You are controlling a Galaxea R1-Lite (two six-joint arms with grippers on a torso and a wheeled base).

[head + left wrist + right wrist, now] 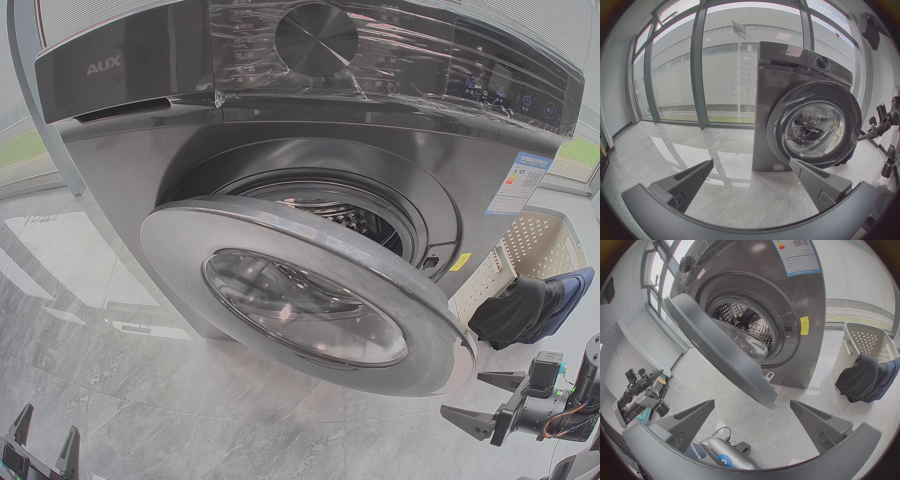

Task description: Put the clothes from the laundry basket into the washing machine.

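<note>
The grey washing machine (pixel 312 144) stands in front of me with its round door (pixel 300 294) swung partly open, showing the metal drum (pixel 747 321). To its right stands the beige perforated laundry basket (pixel 537 244). A black garment (pixel 515 312) hangs over the basket's rim, and a blue garment (pixel 572 287) lies beside it. My right gripper (pixel 462 394) is open and holds nothing; it sits low, just short of the basket and next to the door's edge. Low at the left, away from the machine, my left gripper (pixel 751 165) is also open and holds nothing.
The open door (pixel 725 349) juts out over the floor between my arms and the drum opening. Grey tiled floor (pixel 156 387) spreads to the left and in front. Tall windows (pixel 693 68) stand behind the machine.
</note>
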